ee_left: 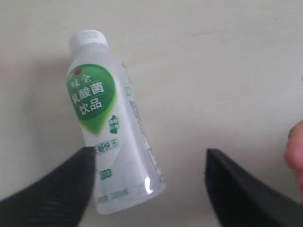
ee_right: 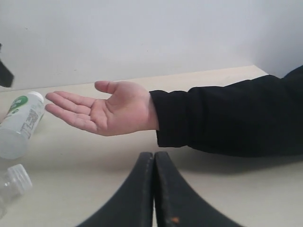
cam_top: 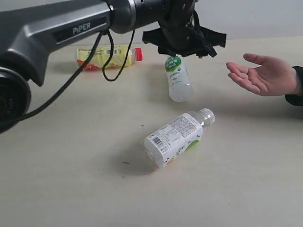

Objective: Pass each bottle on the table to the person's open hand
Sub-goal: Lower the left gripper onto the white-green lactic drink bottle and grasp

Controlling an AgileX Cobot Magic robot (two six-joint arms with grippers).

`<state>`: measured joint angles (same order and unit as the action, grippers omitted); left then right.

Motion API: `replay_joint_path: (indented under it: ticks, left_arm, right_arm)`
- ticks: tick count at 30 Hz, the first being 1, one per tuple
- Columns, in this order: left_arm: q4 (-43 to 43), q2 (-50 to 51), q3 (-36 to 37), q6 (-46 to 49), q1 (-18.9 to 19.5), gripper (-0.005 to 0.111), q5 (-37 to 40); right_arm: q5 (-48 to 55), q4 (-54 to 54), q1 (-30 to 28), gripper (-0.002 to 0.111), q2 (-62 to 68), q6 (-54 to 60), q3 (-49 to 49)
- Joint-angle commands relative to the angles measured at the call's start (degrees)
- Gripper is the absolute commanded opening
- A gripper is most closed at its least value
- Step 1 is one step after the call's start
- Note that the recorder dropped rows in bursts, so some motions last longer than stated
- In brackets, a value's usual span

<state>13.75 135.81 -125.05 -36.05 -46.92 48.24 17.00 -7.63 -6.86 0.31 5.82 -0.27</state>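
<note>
I am hovering my open left hand (ee_left: pixel 149 158) over the green-labelled bottle (ee_left: pixel 111 132); lowering astride it and closing likely comes next.

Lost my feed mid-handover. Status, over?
Left gripper open over green-label bottle, which lies ungripped on table. Right gripper shut, empty. Open hand empty, path to it clear.

The left gripper (cam_top: pixel 182 48) hides the cap of the green-labelled bottle (cam_top: pixel 179 81). At three o'clock the person's sleeve (cam_top: pixel 296 100) runs off the edge. The print on the white-labelled bottle (cam_top: pixel 174 138) is unreadably small.
</note>
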Motion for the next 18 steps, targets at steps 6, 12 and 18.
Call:
replay_joint_path:
  ticks: [6, 12, 18]
  left_arm:
    - [5.01, 6.82, -0.41, -11.08, 1.72, 0.100, -6.56]
    - [6.04, 10.37, -0.41, -11.08, 1.70, 0.100, -10.81]
    - [7.03, 12.51, -0.41, -11.08, 1.80, 0.100, -10.59]
  right_arm:
    - [-0.41, 0.08, 1.83, 0.000, -0.31, 0.16, 0.27]
    - [-0.41, 0.08, 1.83, 0.000, -0.31, 0.04, 0.27]
    - [-0.41, 0.08, 1.83, 0.000, -0.31, 0.04, 0.27]
